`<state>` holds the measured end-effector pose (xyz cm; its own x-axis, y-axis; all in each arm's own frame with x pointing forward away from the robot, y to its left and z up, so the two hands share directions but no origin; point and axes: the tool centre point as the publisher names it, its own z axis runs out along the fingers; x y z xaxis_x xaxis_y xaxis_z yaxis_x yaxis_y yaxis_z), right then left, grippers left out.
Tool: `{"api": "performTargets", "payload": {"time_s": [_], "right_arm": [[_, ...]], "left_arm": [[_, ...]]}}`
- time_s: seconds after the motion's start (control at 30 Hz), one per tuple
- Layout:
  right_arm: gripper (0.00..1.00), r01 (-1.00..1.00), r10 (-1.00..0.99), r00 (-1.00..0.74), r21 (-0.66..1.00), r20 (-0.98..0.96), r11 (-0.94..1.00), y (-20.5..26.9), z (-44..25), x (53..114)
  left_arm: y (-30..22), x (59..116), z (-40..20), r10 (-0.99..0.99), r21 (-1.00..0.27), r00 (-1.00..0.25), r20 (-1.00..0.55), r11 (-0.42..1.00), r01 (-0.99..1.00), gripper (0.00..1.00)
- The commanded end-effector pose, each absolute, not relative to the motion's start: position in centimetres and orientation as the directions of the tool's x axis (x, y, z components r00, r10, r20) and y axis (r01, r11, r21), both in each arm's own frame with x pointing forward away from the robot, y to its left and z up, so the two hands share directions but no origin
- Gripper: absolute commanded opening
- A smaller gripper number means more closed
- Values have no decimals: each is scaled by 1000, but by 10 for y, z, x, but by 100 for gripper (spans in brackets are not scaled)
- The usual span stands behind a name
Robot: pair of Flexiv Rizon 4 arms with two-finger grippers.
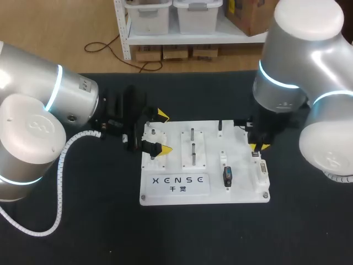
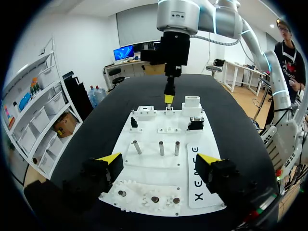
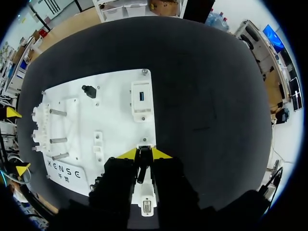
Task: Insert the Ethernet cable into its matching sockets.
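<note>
The white practice board [image 1: 212, 165] lies mid-table. My right gripper [image 1: 257, 147] hangs straight down over its right edge. In the right wrist view its fingers [image 3: 143, 155] are shut on a thin dark plug end that I take for the Ethernet cable [image 3: 141, 169]. Right under them stands a white socket block [image 3: 147, 204], also seen in the head view [image 1: 262, 170]. A second white block with a port [image 3: 142, 98] stands ahead of it. My left gripper [image 1: 162, 132] is open at the board's left edge, its yellow tips [image 2: 111, 158] astride the gear fixture with nothing held.
On the board stand three metal pegs [image 2: 161, 148], a small black knob [image 2: 134, 122] and a dark connector module [image 1: 227, 176]. White gears [image 2: 154, 198] lie between my left gripper's fingers. Black cloth covers the table around the board.
</note>
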<state>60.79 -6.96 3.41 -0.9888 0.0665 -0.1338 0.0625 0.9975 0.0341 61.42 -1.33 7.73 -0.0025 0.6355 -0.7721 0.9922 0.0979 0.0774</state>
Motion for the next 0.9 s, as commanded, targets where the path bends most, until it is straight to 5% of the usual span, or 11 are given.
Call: {"api": "performTargets", "payload": {"time_s": [0.03,0.9], "right_arm": [[0,62,67,-990,47,-128,997,-71,31,608],[0,18,23,-993,45,-114,999,-67,16,617]], "left_arm": [[-15,614,77,639,76,-5,-769,99,992,100],[-15,614,77,639,76,-5,-769,99,992,100]]}}
